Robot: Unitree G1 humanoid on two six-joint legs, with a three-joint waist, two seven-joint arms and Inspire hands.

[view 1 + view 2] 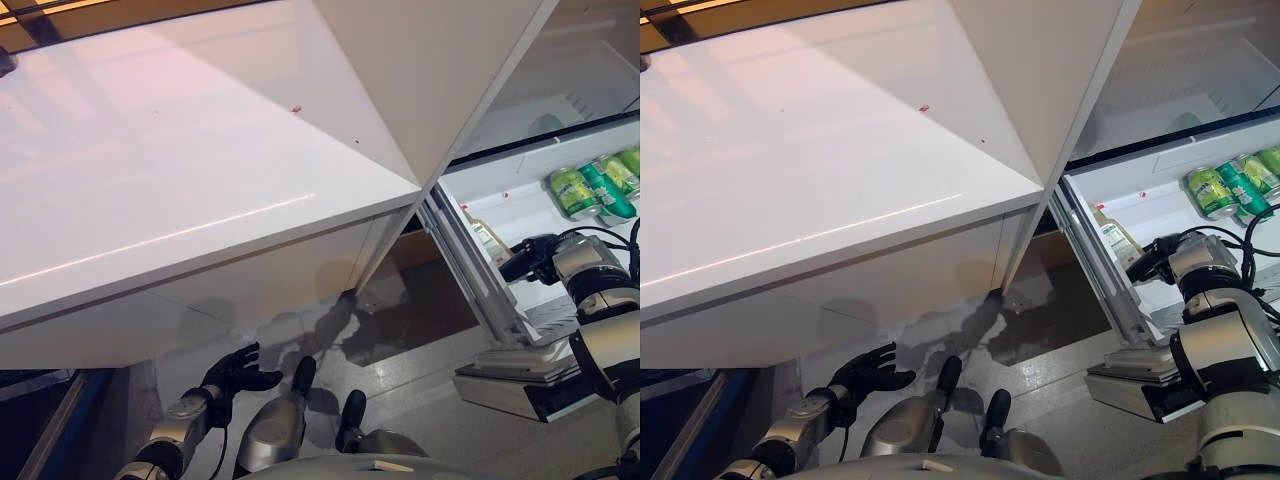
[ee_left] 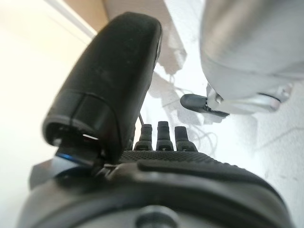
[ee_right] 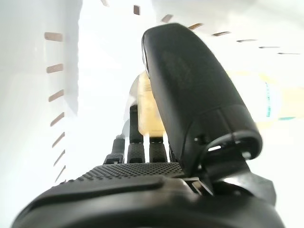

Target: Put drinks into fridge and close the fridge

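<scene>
The fridge stands open at the right, and its white drawer (image 1: 520,205) holds green cans (image 1: 590,188) at the far right. A pale yellow bottle (image 1: 487,237) sits at the drawer's left end, close to its side wall (image 1: 420,90). My right hand (image 1: 528,260) reaches into the drawer right beside the bottle. In the right wrist view its fingers (image 3: 142,147) are straight and point at the bottle (image 3: 145,111), with the thumb (image 3: 190,90) standing apart. My left hand (image 1: 238,375) hangs low by the floor, open and empty, with its fingers (image 2: 161,135) straight.
A large white cabinet (image 1: 170,170) fills the left and middle, close in front of me. The pulled-out drawer's side rail (image 1: 470,270) runs down between it and the drawer's inside. The end of the drawer's front panel shows under the right arm.
</scene>
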